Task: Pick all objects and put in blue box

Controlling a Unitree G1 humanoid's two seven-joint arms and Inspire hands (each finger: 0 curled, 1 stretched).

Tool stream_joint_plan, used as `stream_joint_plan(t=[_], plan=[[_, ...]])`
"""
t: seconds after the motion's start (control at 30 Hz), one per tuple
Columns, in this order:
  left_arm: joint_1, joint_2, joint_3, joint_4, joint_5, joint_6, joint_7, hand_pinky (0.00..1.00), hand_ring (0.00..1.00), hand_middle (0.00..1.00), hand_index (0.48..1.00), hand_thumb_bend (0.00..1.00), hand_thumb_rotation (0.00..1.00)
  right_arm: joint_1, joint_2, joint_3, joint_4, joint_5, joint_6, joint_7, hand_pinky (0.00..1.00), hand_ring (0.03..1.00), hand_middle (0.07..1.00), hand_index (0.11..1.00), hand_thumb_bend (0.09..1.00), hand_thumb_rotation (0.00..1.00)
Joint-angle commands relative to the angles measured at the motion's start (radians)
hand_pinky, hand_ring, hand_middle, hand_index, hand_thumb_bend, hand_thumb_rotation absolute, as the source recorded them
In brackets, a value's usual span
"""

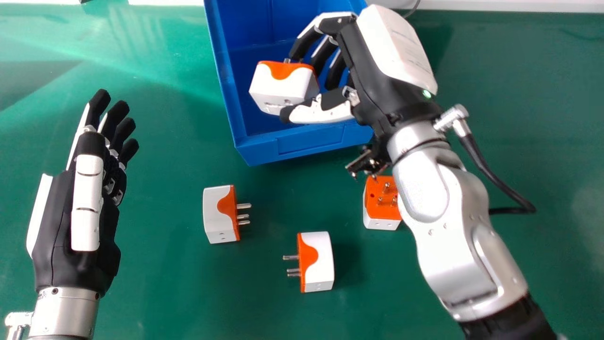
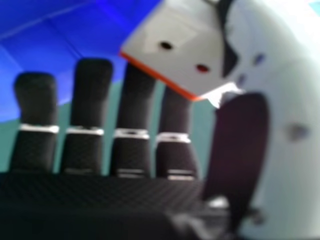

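My right hand [image 1: 330, 101] is over the blue box [image 1: 309, 144], its fingers and thumb pinching a white and orange plug adapter [image 1: 278, 92]. In the right hand view, the right hand [image 2: 132, 100] has the adapter [image 2: 182, 47] between fingers and thumb, with the blue box [image 2: 55, 37] behind. Three more adapters lie on the green table: one [image 1: 219, 215] left of centre, one [image 1: 320, 262] nearer the front, and one [image 1: 381, 219] with pins up, partly covered by my right forearm. My left hand [image 1: 87, 189] stays at the left, fingers straight, holding nothing.
The green table [image 1: 174, 293] spreads around the box. A black cable [image 1: 495, 179] loops out from my right wrist. Along the far side runs a white edge [image 1: 509, 5]. My right forearm crosses above the table's right half.
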Motion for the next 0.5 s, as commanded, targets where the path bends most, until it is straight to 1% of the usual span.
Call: stream_joint_plan(t=[0.0, 0.1, 0.13, 0.2, 0.37, 0.4, 0.47], plan=[[-0.003, 0.005, 0.007, -0.006, -0.002, -0.013, 0.006, 0.97, 0.97, 0.96, 0.969, 0.6, 0.93, -0.081, 0.009, -0.016, 0.05, 0.01, -0.033, -0.048, 0.29, 0.381, 0.502, 0.527, 0.508, 0.0], [0.0, 0.009, 0.006, -0.004, 0.008, -0.017, 0.009, 0.97, 0.96, 0.96, 0.968, 0.6, 0.92, -0.146, 0.01, -0.022, 0.153, 0.023, -0.051, -0.083, 0.29, 0.39, 0.507, 0.531, 0.504, 0.0], [0.001, 0.009, 0.006, -0.003, 0.009, -0.018, 0.01, 0.97, 0.96, 0.96, 0.967, 0.6, 0.93, -0.168, 0.01, -0.024, 0.187, 0.026, -0.054, -0.093, 0.29, 0.398, 0.511, 0.534, 0.501, 0.0], [0.001, 0.009, 0.005, -0.003, 0.009, -0.019, 0.012, 0.97, 0.96, 0.96, 0.967, 0.6, 0.93, -0.21, 0.01, -0.025, 0.253, 0.031, -0.064, -0.111, 0.29, 0.398, 0.511, 0.534, 0.501, 0.0], [0.002, 0.011, 0.004, -0.002, 0.003, -0.024, 0.003, 0.98, 0.96, 0.96, 0.966, 0.6, 0.94, -0.306, 0.011, -0.025, 0.414, 0.052, -0.092, -0.151, 0.3, 0.408, 0.514, 0.538, 0.496, 0.0], [0.003, 0.01, 0.004, -0.004, 0.0, -0.021, 0.004, 0.98, 0.96, 0.96, 0.966, 0.6, 0.94, -0.324, 0.013, -0.025, 0.445, 0.055, -0.093, -0.157, 0.3, 0.408, 0.514, 0.538, 0.496, 0.0], [0.005, 0.007, 0.004, -0.008, -0.001, -0.016, 0.01, 0.98, 0.96, 0.96, 0.966, 0.6, 0.95, -0.356, 0.019, -0.023, 0.497, 0.057, -0.082, -0.163, 0.29, 0.409, 0.508, 0.541, 0.495, 0.0]])
